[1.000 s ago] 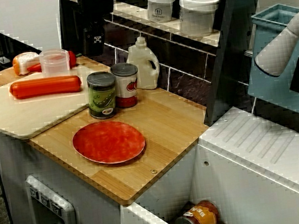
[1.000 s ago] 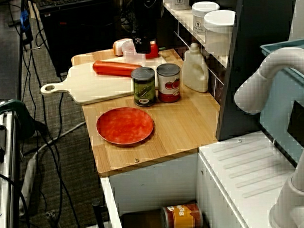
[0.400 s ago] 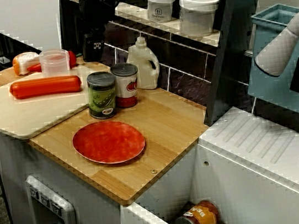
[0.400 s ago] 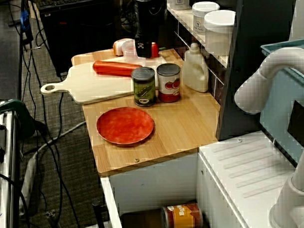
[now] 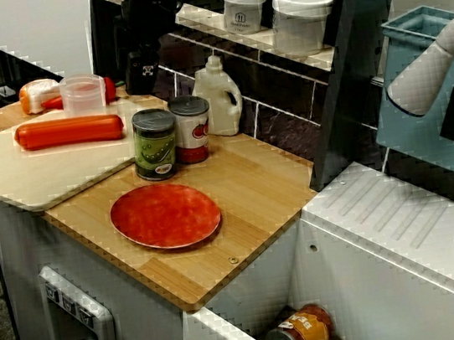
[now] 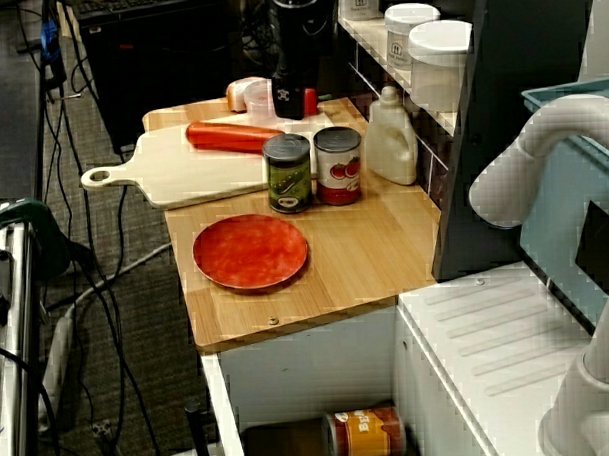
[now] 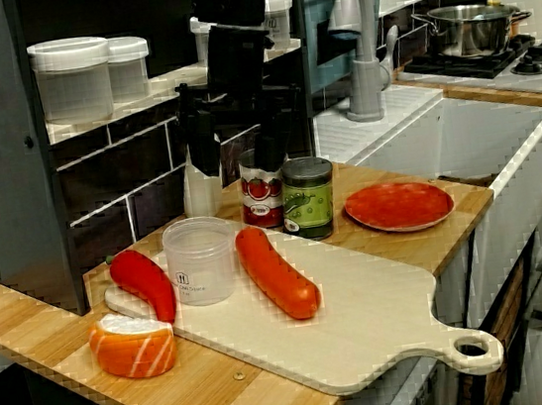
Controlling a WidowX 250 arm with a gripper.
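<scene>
A toy kitchen corner: a wooden tabletop [image 7: 27, 324] runs along a dark tiled wall, and a pale cutting board [image 7: 386, 317] lies on it. In the view from the board's handle end, the black hand [image 7: 235, 157] hangs in the air over the back of the board. It is released, its two fingers spread with nothing between them.

The clear plastic cup [image 7: 202, 260] stands upright on the board at about 7 o'clock from the hand, below it and apart from it. A red pepper [image 7: 145, 282] lies just beside the cup at its 9 o'clock. A long sausage [image 7: 278, 273] lies near at its 3 o'clock.

The cup looks empty, so it is probably very light and quick to tip or skid if nudged. Its thin, smooth wall likely flexes under a hard squeeze and offers little grip. With neighbours close on both sides, a gentle pinch over the rim seems the safest hold. One finger would go inside and one outside at the cup's 12 o'clock edge, where nothing crowds it.
</scene>
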